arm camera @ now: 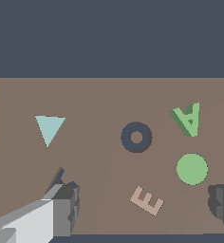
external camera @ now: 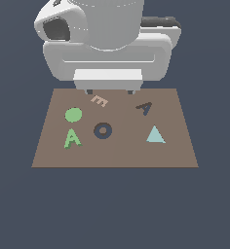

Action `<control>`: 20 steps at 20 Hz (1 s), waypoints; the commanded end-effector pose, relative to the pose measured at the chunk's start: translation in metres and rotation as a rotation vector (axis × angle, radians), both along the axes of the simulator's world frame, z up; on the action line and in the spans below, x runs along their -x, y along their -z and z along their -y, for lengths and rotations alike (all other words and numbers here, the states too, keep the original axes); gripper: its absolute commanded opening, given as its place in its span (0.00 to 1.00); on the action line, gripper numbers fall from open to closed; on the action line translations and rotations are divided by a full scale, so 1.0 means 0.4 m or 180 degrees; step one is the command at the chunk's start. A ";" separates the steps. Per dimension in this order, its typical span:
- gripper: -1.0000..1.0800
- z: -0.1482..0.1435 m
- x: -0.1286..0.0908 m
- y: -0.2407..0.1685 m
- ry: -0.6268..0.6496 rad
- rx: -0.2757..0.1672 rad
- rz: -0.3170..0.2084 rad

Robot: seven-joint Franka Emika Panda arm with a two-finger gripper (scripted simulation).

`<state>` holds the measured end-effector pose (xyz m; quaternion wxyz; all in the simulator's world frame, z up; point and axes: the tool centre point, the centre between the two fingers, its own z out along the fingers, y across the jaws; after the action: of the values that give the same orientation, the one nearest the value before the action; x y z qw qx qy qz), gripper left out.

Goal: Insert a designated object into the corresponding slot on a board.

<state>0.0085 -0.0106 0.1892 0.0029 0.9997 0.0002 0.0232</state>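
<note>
My pincer [external camera: 110,91] hangs over the far edge of the board [external camera: 175,151], fingers spread wide apart w/ nothing between them (one fingertip [arm camera: 69,201] shows at each side of the wrist view). The green letter A [external camera: 72,138] lies flat on the board toward the exterior view's left, near the front, just below the green disc [external camera: 73,115]. The dark A-shaped slot [external camera: 145,108] sits toward the exterior view's right, well apart from the letter; in the wrist view one finger partly covers it. Between them: dark ring [external camera: 103,130]. Tan E [external camera: 99,100] lies near my pincer, pale-blue triangle [external camera: 155,134] below the slot.
</note>
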 end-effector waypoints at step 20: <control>0.96 0.157 -0.053 0.172 -0.0393 -0.0002 -0.0072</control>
<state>0.0266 -0.0643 0.1305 0.0014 0.9985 0.0532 0.0137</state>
